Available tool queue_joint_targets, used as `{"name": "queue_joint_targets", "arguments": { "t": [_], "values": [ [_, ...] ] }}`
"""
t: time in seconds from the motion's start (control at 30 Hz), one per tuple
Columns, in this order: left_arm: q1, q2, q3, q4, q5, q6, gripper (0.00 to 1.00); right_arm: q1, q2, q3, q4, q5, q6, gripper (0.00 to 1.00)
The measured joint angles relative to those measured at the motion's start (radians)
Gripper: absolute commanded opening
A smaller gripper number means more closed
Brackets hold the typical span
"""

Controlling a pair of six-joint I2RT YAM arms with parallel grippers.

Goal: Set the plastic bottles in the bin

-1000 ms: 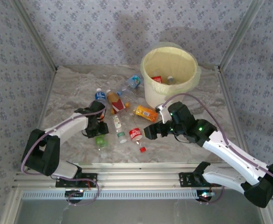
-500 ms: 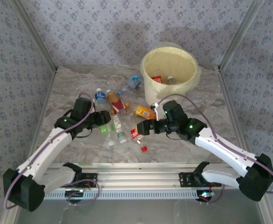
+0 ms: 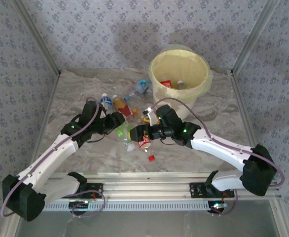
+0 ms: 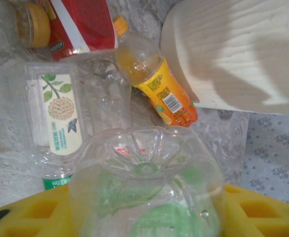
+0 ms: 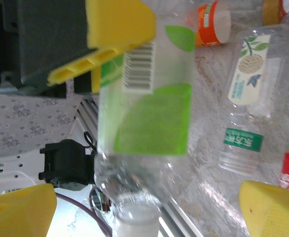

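Overhead, marbled tabletop (image 3: pixel 75 94) strewn with plastic bottles (image 3: pixel 121 103), wallpapered walls (image 3: pixel 110 29), aluminium posts (image 3: pixel 36 37).

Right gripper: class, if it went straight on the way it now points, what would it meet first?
The green-label bottle, gripped by the left gripper, lies right ahead of the open right gripper. Its cap end seems nearly between the fingers, though depth is unclear.
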State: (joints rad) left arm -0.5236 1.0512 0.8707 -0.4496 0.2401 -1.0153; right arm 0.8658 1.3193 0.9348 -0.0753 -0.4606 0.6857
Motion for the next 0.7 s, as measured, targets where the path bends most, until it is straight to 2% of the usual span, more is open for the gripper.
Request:
{"name": "queue_joint_targets", "arguments": {
  "t": [0.23,0.5,0.7],
  "values": [
    [-0.021,0.011,0.000,0.043,0.000,-0.063,0.53,0.017,0.054,0.022,0.040,0.001,0.013,0.93],
    [-0.023,0.011,0.000,0.061,0.002,-0.087,0.53,0.019,0.098,0.024,0.061,0.004,0.025,0.83],
    [-0.023,0.017,0.000,0.069,0.011,-0.090,0.54,0.019,0.102,0.024,0.069,0.005,0.026,0.79]
  ]
}}
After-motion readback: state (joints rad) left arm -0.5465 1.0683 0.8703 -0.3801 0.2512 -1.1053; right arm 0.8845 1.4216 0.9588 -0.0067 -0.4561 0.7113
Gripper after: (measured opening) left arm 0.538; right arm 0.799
